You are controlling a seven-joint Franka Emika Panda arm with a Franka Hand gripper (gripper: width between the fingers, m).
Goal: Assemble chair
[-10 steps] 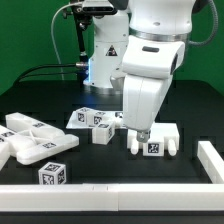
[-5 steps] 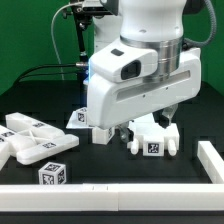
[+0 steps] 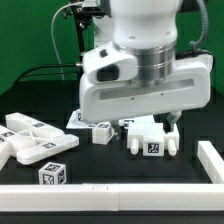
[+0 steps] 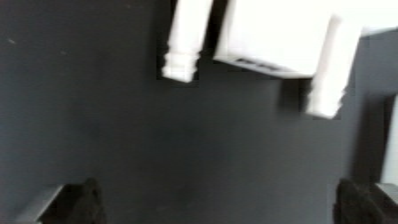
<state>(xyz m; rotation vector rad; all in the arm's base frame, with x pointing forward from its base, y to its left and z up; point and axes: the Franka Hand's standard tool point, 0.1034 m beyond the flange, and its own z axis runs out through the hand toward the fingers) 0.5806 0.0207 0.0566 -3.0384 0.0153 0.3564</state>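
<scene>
White plastic block flanked by two posts (image 4: 258,45) lies just ahead of the two-finger gripper (image 4: 222,205), whose jaws stand wide apart and hold nothing. Flat white panels (image 3: 28,140) and small tagged cubes (image 3: 58,172) rest loose, well off to its side (none visibly joined), so the chair's assembly looks barely begun.

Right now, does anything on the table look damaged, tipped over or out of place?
Nothing stands out. The flat panels, the tagged blocks and the two-legged piece lie loose on the black table, none visibly broken. The arm hides part of the scene.
</scene>
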